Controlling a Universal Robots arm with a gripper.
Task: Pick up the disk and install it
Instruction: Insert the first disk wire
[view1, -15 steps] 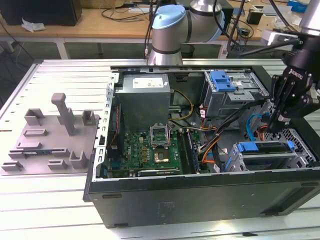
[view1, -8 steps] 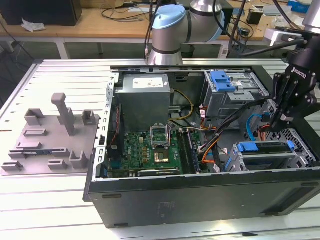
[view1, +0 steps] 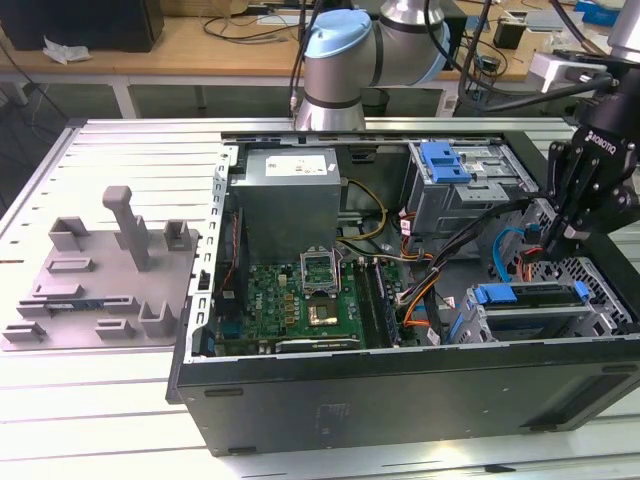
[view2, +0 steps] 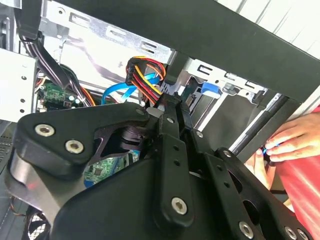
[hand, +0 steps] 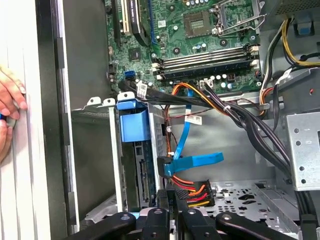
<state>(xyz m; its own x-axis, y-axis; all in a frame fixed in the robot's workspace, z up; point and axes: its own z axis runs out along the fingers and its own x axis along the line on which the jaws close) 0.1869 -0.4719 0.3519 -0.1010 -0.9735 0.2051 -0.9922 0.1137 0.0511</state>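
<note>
Your gripper (view1: 553, 240) is down inside the open computer case (view1: 400, 400), at the exterior view's right, just above the drive bay.

- Pincer: its 2 fingers (hand: 166, 202) are drawn together. In both wrist views their tips (view2: 170, 102) sit right against a plug with red, orange and yellow wires (hand: 195, 191). You cannot tell from these views whether they pinch it.
- The disk (view1: 530, 320) sits in the bay at the case's near corner with its blue rail along the top, and the gripper is not holding it. The first wrist view shows it edge-on (hand: 141, 175) in its metal cage, just beside the plug.
- A blue flat cable (hand: 195, 161) runs loose between the cage and the wires.
- The green circuit board (view1: 300, 300) lies in the middle of the case.
- The grey fixture plate (view1: 100, 290) lies on the table outside the case, on the exterior view's left, well apart from the gripper.
- A person's hand (hand: 10, 105) rests outside the case wall.
</note>
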